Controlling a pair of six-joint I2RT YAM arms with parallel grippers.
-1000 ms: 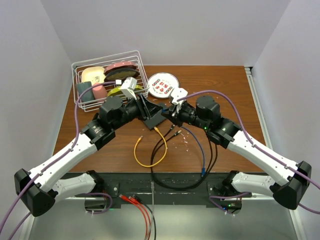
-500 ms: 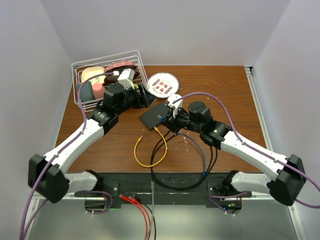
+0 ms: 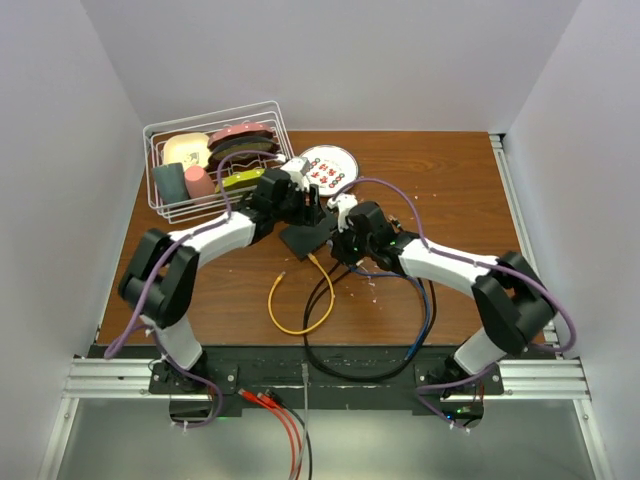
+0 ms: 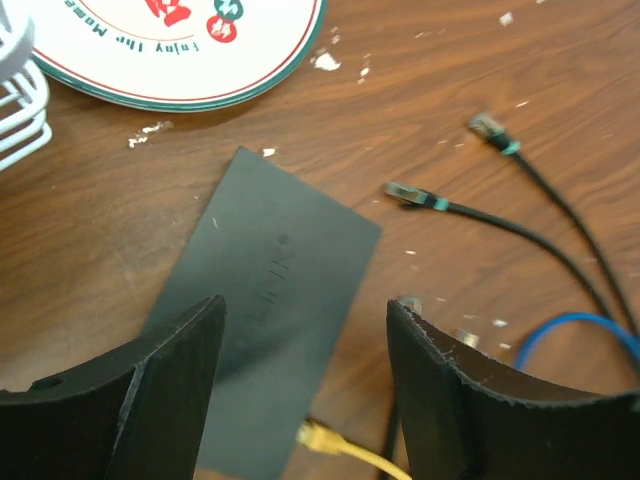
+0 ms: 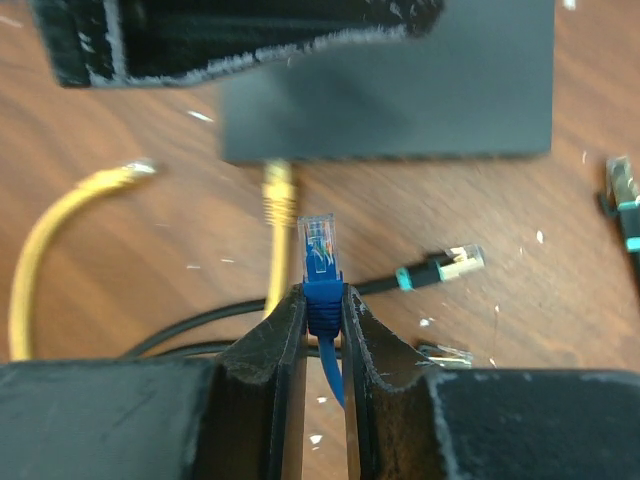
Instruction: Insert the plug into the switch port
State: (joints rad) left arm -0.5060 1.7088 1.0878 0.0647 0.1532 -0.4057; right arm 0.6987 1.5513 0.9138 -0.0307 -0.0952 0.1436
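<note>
Two jobs split: your right gripper (image 5: 322, 305) pinches the plug (image 5: 318, 248) nose-first toward the switch (image 5: 440, 100); your left gripper (image 4: 305, 320) hovers spread over it, likely to brace.

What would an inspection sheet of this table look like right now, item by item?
Surface: brown wooden table, dotted with white specks.
Job's things: black switch box lying flat; blue plug short of its edge, not inserted; ports too dark to make out.
Clutter: wire basket filled with assorted items at the far left; printed plate beside it.
Grippers: left gripper open above the box; right gripper shut on the blue plug.
Cables: yellow cable with one plug at the box's edge; black cables with loose plugs.
Surroundings: plain pale walls; red, black and grey cables at the table's front edge.
</note>
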